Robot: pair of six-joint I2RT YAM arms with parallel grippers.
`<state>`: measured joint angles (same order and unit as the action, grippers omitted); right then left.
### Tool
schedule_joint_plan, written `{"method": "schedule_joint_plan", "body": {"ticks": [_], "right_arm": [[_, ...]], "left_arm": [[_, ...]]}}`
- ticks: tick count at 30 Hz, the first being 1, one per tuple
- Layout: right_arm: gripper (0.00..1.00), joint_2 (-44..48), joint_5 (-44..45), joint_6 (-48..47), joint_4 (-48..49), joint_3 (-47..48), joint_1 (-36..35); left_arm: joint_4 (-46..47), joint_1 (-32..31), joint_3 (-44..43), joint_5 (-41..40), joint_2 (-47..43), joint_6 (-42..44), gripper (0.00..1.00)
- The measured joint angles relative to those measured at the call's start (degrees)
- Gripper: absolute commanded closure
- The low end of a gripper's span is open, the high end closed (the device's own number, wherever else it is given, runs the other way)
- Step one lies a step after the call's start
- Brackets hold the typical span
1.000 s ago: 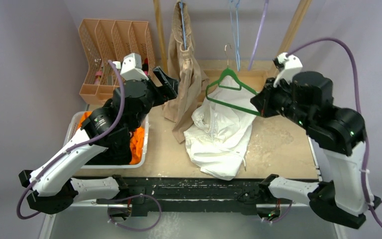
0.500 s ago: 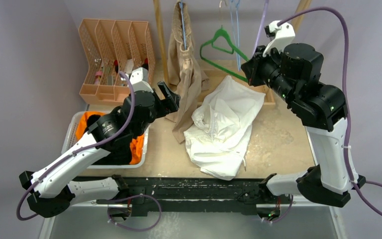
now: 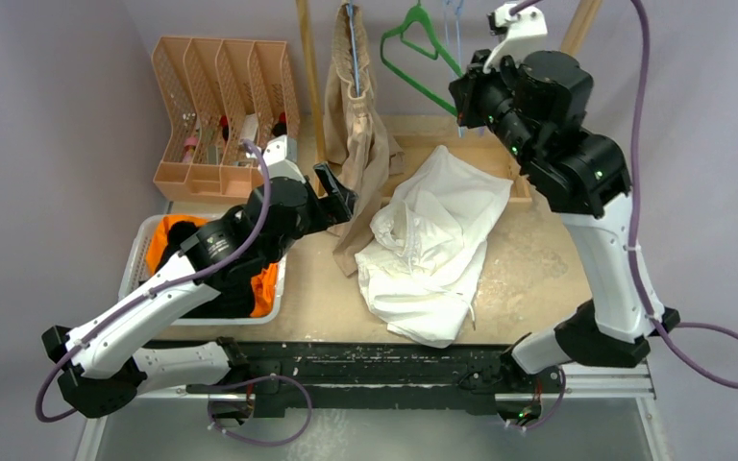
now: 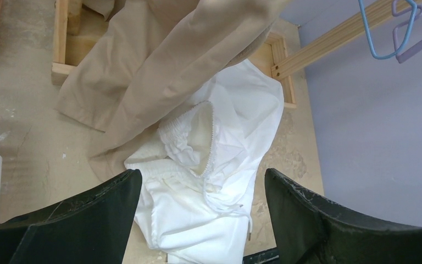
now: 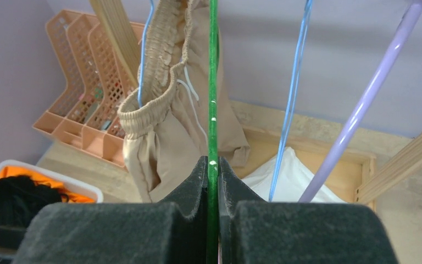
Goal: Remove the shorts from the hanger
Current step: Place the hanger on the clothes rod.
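hung shorts: behind loose shorts | loose shorts: on table | bin: left of them

Two white-and-black arms with purple cables and black fingers.

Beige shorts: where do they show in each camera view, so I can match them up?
Top external: beige shorts hang at upper centre.
Left wrist: upper left, overlapping the white shorts.
Right wrist: left of centre, beside the green hanger.
Shared landmark: the white shorts, next to the beige pair in all three.
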<state>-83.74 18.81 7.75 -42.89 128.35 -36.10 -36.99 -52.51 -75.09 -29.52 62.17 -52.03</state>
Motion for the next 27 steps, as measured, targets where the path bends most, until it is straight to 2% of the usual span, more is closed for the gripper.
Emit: {"method": "schedule_joint_plan", "body": {"ticks": [8,15,27], "right_arm": [[1.0,-5.62,2.75,-2.12,1.05,0.57,0.04],[1.0,-5.86,3.21,-2.93,2.75,1.53,0.04],[1.0,-5.03,-3.15,-2.49,3.98,5.77,2.12]], "left_arm": [[0.11,0.0,0.0,0.98,0.74,-0.5,0.18],[0.37,0.0,0.02,1.27,1.01,-0.96,0.18],[1.4,0.0,0.87,2.32,1.64,-1.44,0.18]]}}
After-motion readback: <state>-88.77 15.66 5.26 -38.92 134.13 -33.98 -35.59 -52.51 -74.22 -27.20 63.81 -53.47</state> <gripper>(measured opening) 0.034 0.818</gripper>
